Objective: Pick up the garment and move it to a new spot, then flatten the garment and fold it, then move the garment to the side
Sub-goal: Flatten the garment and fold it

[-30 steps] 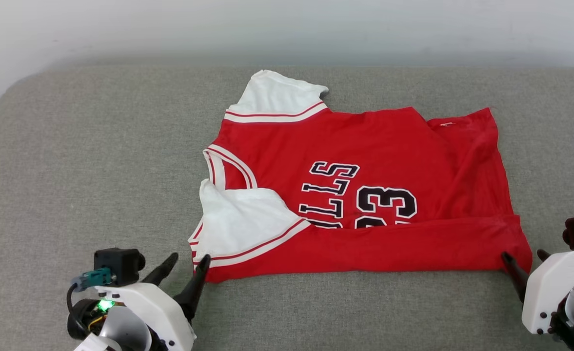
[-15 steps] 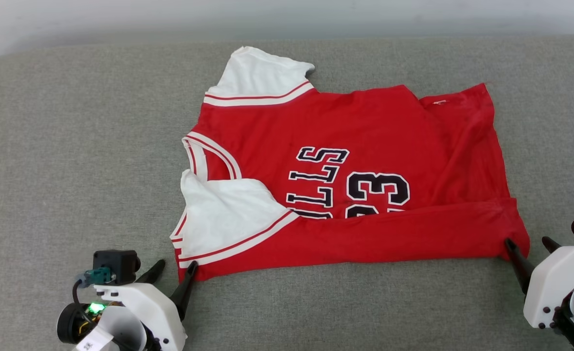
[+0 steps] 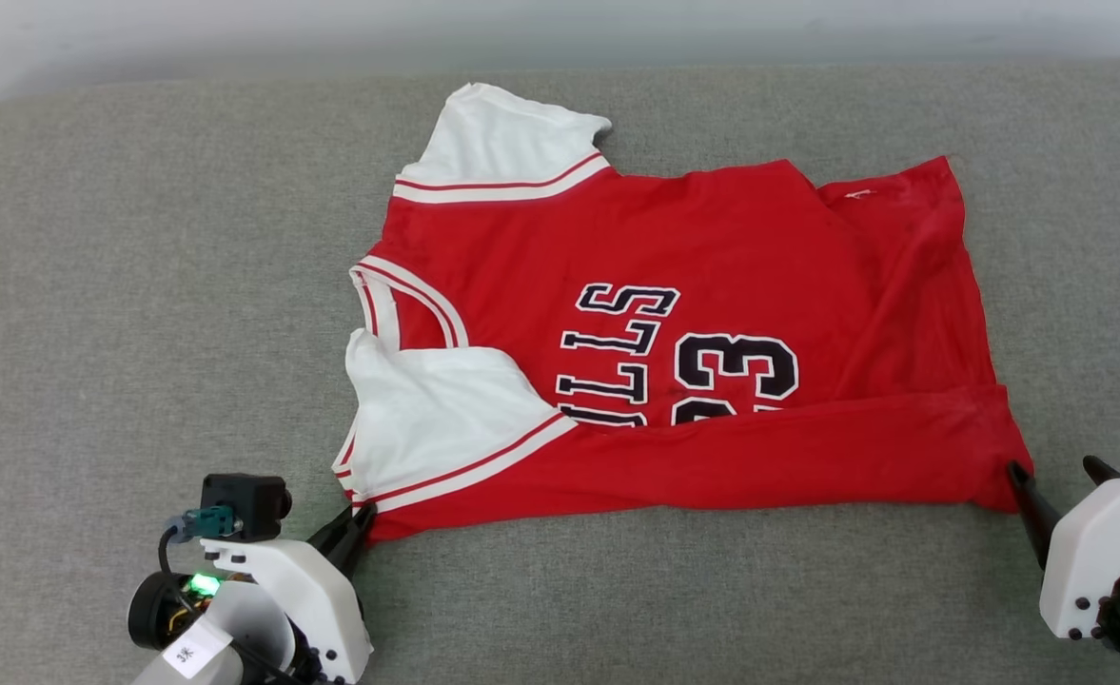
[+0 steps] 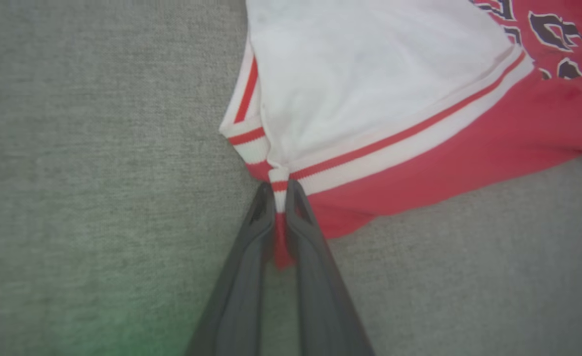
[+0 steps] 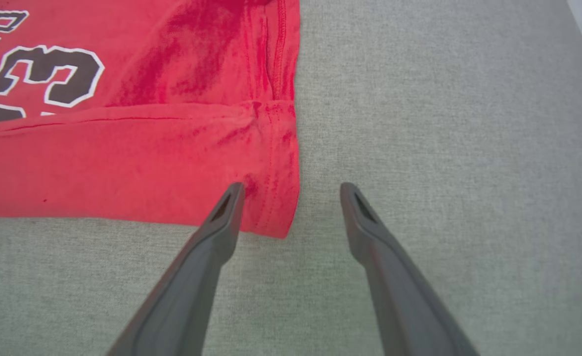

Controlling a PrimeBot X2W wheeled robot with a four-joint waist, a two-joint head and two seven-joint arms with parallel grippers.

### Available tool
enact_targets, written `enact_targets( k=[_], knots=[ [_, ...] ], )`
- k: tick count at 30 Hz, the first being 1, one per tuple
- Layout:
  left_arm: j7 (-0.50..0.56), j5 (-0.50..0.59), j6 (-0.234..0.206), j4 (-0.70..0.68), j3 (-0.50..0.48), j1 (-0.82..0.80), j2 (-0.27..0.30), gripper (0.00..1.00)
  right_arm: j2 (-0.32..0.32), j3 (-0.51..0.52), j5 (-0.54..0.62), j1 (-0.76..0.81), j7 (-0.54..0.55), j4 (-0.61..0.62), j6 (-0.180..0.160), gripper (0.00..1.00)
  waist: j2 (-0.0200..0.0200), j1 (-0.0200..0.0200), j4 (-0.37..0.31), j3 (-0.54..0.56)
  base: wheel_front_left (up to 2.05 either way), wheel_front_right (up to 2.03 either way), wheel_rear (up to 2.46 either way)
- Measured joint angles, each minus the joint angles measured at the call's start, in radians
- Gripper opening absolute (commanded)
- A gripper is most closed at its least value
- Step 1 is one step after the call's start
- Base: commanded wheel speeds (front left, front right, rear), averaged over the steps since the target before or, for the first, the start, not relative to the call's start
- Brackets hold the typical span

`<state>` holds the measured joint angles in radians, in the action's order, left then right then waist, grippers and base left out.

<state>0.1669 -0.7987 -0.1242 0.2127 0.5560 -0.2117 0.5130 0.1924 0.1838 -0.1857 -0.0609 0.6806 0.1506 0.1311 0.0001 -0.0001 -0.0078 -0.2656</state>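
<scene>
The garment [image 3: 674, 323], a red jersey T-shirt with white sleeves and black "23" print, lies spread on the grey cushion, its near edge folded up over the lettering. My left gripper [image 3: 358, 525] is shut on the garment's near left corner; in the left wrist view the striped trim [image 4: 279, 185] is pinched between the dark fingers [image 4: 261, 232]. My right gripper [image 3: 1054, 476] stands open at the garment's near right corner. In the right wrist view its left fingertip [image 5: 231, 195] rests over the red hem [image 5: 271, 198], the right one [image 5: 352, 195] over bare cushion.
The grey fabric cushion [image 3: 141, 285] stretches wide to the left, right and front of the garment. A pale wall [image 3: 560, 29] runs along its far edge.
My left gripper has shut on the garment's near left corner; a second ago its fingers stood apart. The head camera has tilted, shifting the whole picture. The right gripper stays open at the right corner.
</scene>
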Motion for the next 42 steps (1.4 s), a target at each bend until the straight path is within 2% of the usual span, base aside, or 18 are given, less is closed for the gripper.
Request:
enact_targets(
  k=[6,10,14,22,23,24,25,26,36,42],
  knots=[
    [-0.044,-0.005,0.016,-0.064,-0.009,0.006,-0.008,0.00,0.010,-0.010,0.010,-0.012,0.003,-0.077,0.000,1.00,0.0000,0.0001,0.027,0.026,0.00,0.00,0.00],
    [-0.042,0.009,0.017,-0.138,-0.005,0.005,0.013,0.00,0.013,0.000,0.035,-0.040,-0.003,-0.141,0.000,1.00,0.0000,0.0001,0.048,0.029,0.00,0.00,0.00],
    [-0.044,0.048,-0.006,-0.202,-0.001,0.003,0.037,0.00,-0.016,0.011,0.043,-0.074,0.006,-0.194,0.000,1.00,0.0000,0.0001,0.060,0.020,0.00,0.00,0.00],
    [-0.023,0.062,-0.034,-0.287,0.011,0.004,0.045,0.00,-0.043,0.018,0.105,-0.116,0.012,-0.289,0.000,1.00,0.0000,0.0001,0.076,-0.014,0.00,0.00,0.00],
    [-0.020,0.063,-0.035,-0.290,0.012,0.004,0.046,0.00,-0.045,0.018,0.106,-0.119,0.014,-0.297,0.000,0.96,0.0000,0.0001,0.077,-0.016,0.00,0.00,0.00],
    [-0.015,0.064,-0.037,-0.292,0.013,0.004,0.047,0.00,-0.045,0.019,0.106,-0.120,0.015,-0.306,0.000,0.58,0.0000,0.0001,0.078,-0.018,0.00,0.00,0.00],
    [-0.010,0.064,-0.039,-0.293,0.015,0.004,0.050,0.00,-0.045,0.018,0.106,-0.123,0.015,-0.314,0.000,0.33,0.0000,0.0001,0.079,-0.019,0.00,0.00,0.00],
    [-0.006,0.064,-0.043,-0.295,0.015,0.004,0.051,0.00,-0.045,0.016,0.105,-0.125,0.015,-0.321,0.000,0.00,0.0000,0.0001,0.079,-0.020,0.00,0.00,0.00],
    [0.020,0.046,-0.057,-0.283,0.019,0.031,0.064,0.00,-0.037,0.020,0.090,-0.141,-0.020,-0.368,0.001,0.00,0.0000,0.0001,0.071,0.016,0.00,0.00,0.00],
    [0.045,0.011,-0.066,-0.286,0.020,0.086,0.079,0.00,-0.007,0.030,0.044,-0.094,0.013,-0.322,0.001,0.00,0.0000,0.0001,0.062,0.079,0.00,0.00,0.00]
  ],
)
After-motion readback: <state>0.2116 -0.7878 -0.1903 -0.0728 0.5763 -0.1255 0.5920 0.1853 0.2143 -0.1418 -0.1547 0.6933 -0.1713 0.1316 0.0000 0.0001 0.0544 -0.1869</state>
